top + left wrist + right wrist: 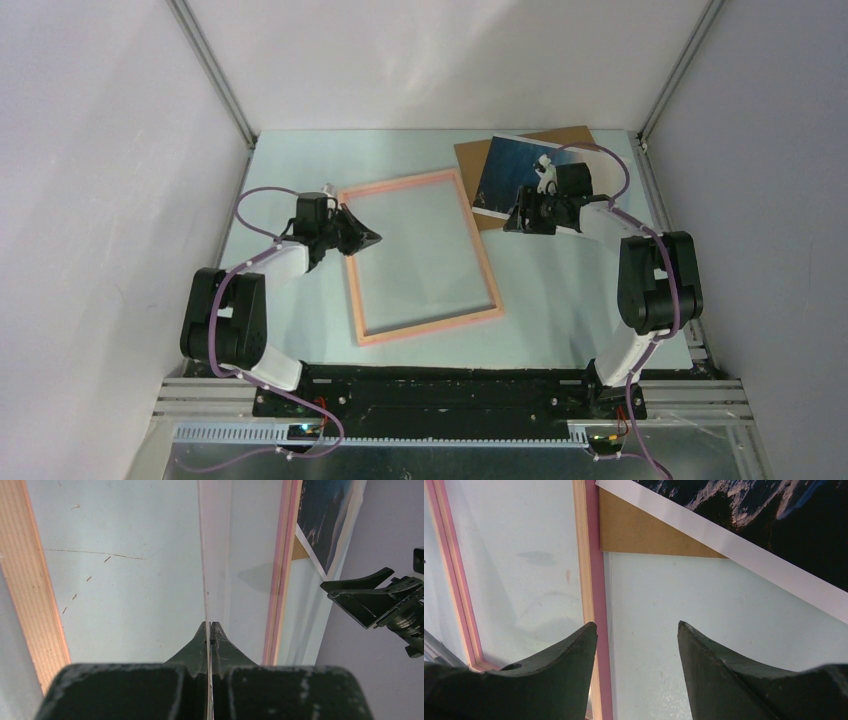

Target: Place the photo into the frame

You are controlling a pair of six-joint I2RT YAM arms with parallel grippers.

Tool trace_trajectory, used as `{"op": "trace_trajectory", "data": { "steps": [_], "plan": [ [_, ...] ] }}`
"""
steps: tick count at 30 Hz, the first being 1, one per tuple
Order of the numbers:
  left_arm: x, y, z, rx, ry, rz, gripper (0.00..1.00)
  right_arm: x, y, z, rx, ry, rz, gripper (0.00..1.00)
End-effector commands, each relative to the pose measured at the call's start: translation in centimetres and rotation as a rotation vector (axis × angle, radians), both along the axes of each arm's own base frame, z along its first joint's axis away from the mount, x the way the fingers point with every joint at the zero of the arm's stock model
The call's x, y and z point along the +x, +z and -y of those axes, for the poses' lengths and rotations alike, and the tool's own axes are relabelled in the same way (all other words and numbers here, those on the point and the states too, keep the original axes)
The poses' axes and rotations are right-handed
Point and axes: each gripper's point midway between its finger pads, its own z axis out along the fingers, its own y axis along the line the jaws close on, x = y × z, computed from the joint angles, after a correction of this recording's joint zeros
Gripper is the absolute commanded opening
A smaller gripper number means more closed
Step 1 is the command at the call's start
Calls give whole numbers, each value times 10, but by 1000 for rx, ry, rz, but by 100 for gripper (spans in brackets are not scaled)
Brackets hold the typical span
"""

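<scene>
Photo (pixel 512 168) on brown board (pixel 562 136), frame (pixel 428 324) on pale table (pixel 300 165), white walls (pixel 100 150)

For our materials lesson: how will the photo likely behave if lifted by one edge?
The photo looks sheet-thin, so it would probably droop and weigh little. Its seemingly glossy face may slip when pinched. It overhangs the board, offering an edge.

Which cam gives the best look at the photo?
Top external: the photo shows nearly whole, lying on the board, with the right arm reaching over part of it. Left wrist catches only a slanted strip at upper right. Right wrist sees just a dark edge with its white border.
</scene>
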Motion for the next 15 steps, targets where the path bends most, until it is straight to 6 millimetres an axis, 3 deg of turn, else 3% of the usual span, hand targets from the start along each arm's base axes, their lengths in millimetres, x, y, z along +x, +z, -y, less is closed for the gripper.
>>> {"op": "trace_trajectory", "data": {
  "steps": [1,15],
  "plan": [
    [8,24,6,23,-37,90,0,5,4,1,9,4,25,64],
    [6,25,8,28,-51,96,0,5,2,3,10,-3,18,64]
  ]
}}
